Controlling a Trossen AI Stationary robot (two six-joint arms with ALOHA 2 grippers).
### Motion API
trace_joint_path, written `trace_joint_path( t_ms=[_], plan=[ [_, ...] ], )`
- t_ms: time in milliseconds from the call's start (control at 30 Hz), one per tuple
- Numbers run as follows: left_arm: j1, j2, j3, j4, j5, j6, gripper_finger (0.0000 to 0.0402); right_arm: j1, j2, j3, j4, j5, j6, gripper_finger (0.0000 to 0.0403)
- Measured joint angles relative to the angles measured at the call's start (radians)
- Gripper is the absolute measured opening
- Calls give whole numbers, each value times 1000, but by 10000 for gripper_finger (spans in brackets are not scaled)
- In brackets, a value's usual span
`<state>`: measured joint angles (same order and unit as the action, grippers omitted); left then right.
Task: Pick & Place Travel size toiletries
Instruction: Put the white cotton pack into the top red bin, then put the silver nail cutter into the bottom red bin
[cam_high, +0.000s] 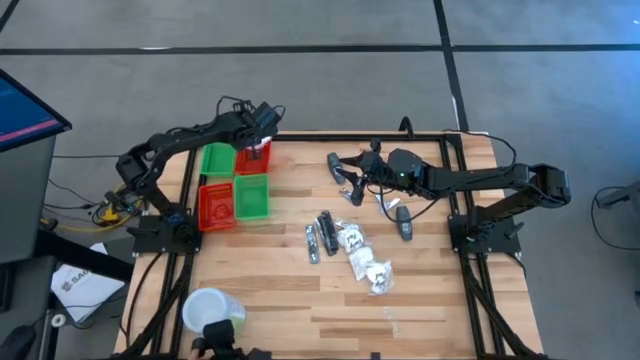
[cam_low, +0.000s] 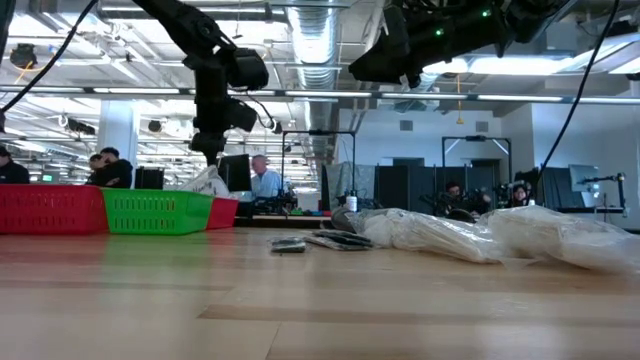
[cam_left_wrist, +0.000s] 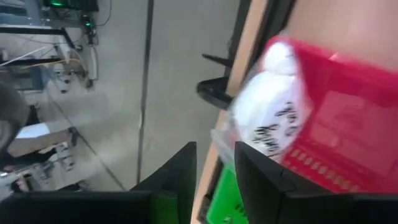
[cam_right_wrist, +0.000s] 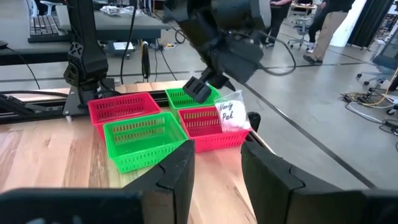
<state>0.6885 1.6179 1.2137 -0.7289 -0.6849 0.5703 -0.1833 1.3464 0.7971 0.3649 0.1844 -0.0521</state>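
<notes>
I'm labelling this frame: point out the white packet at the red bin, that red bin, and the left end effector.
white packet (cam_right_wrist: 232, 114), right wrist view, printed face.
red bin (cam_right_wrist: 205, 127), right wrist view, slotted side wall.
left end effector (cam_right_wrist: 200, 89), right wrist view, fingertips above the bins.

High: straight down over table (cam_high: 300, 300), both arms.
Low: table height, level, facing the room.
Left wrist: close above red bin (cam_left_wrist: 348, 124), beyond its fingers.
Right wrist: looks across table; shares bins (cam_right_wrist: 140, 134) with high view.

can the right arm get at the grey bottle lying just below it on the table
Probably yes. The right gripper hovers empty near the grey bottle, which lies alone on bare table, clear of the packet pile.
</notes>
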Motion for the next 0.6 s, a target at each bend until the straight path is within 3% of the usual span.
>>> trace_joint_path(
  t_ms=[233, 600],
  plan=[
    [-65, -139, 1, 4, 54, -85, 102, 0, 0, 0, -104, 0, 47, 123],
    [-164, -393, 1, 5, 560, -415, 102, 37, 0, 0, -585, -3, 263, 128]
  ],
)
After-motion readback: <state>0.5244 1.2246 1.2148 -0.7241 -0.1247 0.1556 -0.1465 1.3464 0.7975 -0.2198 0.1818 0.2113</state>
